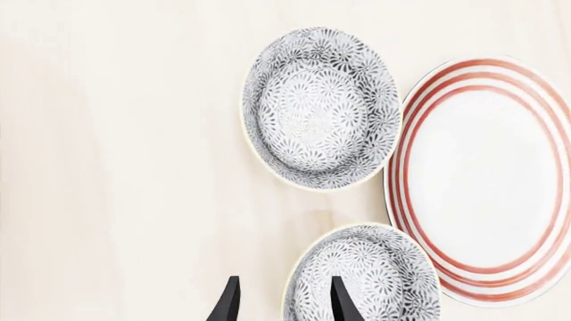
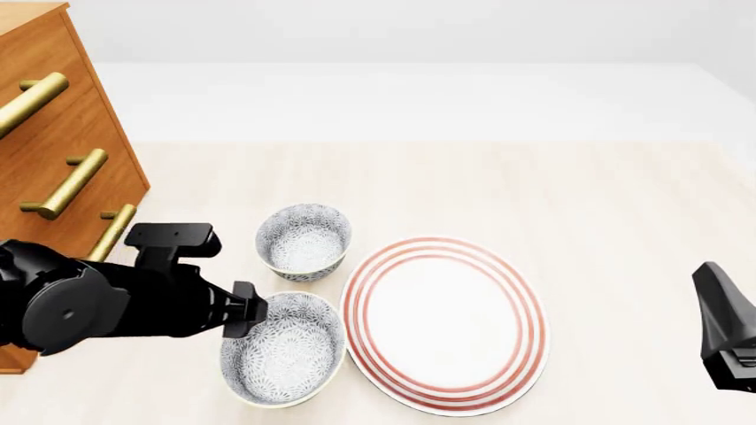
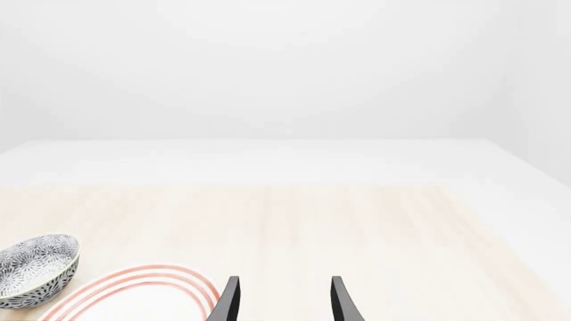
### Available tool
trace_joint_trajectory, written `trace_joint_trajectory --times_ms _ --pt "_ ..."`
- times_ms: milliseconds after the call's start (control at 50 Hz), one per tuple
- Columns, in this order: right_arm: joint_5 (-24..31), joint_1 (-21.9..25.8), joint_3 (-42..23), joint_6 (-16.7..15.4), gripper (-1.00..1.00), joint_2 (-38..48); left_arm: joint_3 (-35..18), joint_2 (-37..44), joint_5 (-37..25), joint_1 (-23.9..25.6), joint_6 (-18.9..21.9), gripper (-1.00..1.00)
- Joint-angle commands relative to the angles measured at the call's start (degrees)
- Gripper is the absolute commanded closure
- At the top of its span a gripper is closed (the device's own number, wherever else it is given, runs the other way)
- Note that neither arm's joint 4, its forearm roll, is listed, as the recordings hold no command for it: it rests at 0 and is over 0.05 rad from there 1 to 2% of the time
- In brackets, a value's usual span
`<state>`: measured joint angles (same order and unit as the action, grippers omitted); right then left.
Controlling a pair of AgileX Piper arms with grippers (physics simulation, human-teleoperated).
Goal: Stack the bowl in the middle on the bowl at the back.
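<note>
On the pale wooden counter (image 2: 590,195) two speckled bowls sit to the left of a large red-ringed plate (image 2: 447,323). The bowl in the middle (image 2: 283,350) is the nearer one, low and wide-looking, its rim just beside the plate's left edge. The bowl at the back (image 2: 304,241) stands a little farther away, apart from the first with a strip of bare wood between them, and also close to the plate's rim. Both stand upright with nothing in them.

The left gripper (image 1: 283,304) has its black bulk over the near-left part of the counter, reaching toward the bowl in the middle. In the left wrist view its jaws are released, spread apart: one dark fingertip (image 1: 344,301) lies over the inside of that bowl near its rim, the other over the bare wood just outside it, so the rim sits between the two. I cannot tell whether either tip touches the bowl. The bowl rests on the counter, not lifted.

The right gripper (image 3: 283,301) is well off to the right, away from all the dishes, showing only as a dark shape at the right edge in the front view. Its jaws are likewise spread, with nothing between them.

A wooden drawer chest (image 2: 59,133) with brass bar handles stands at the far left.
</note>
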<state>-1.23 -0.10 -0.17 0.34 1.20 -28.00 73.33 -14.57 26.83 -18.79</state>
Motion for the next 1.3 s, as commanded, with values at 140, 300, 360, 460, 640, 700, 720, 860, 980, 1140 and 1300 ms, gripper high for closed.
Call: trace_joint_trajectory --times_ms 140,300,360,460,640,700,720,860,980,1140,1300 --pt "0.52 0.03 -0.03 0.03 -1.0 -0.49 4.18 2.99 4.19 4.41 -2.23 -1.0" --pt "0.47 0.05 -0.04 0.02 -1.0 -0.42 5.32 4.0 5.76 5.75 -2.93 -1.0" --pt "0.44 0.06 -0.04 0.02 -1.0 -0.41 5.53 4.29 6.18 5.97 -3.11 1.0" --pt "0.34 0.08 -0.02 0.06 -1.0 -0.34 6.34 4.9 7.57 6.78 -3.99 1.0" --pt "0.27 0.11 -0.02 0.03 -1.0 -0.29 7.65 6.05 9.54 6.96 -4.45 1.0" --pt "0.24 0.11 -0.02 0.0 -1.0 -0.23 7.41 5.53 8.89 6.67 -4.18 1.0" --pt "0.24 0.11 -0.02 0.0 -1.0 -0.24 7.3 5.08 8.43 6.71 -4.3 1.0" --pt "0.26 0.12 -0.02 -0.03 -1.0 -0.27 5.97 -1.15 2.48 7.37 -5.36 1.0" --pt "-0.67 0.32 0.02 -0.43 -1.0 0.62 3.52 -8.19 -5.39 7.0 -5.22 1.0" --pt "-0.64 0.49 0.03 -0.82 -1.0 0.54 -1.35 -16.4 -15.53 6.37 -5.09 1.0" --pt "-0.66 0.63 -0.01 -1.19 -1.0 0.48 -6.09 -21.48 -21.72 7.39 -6.62 1.0"
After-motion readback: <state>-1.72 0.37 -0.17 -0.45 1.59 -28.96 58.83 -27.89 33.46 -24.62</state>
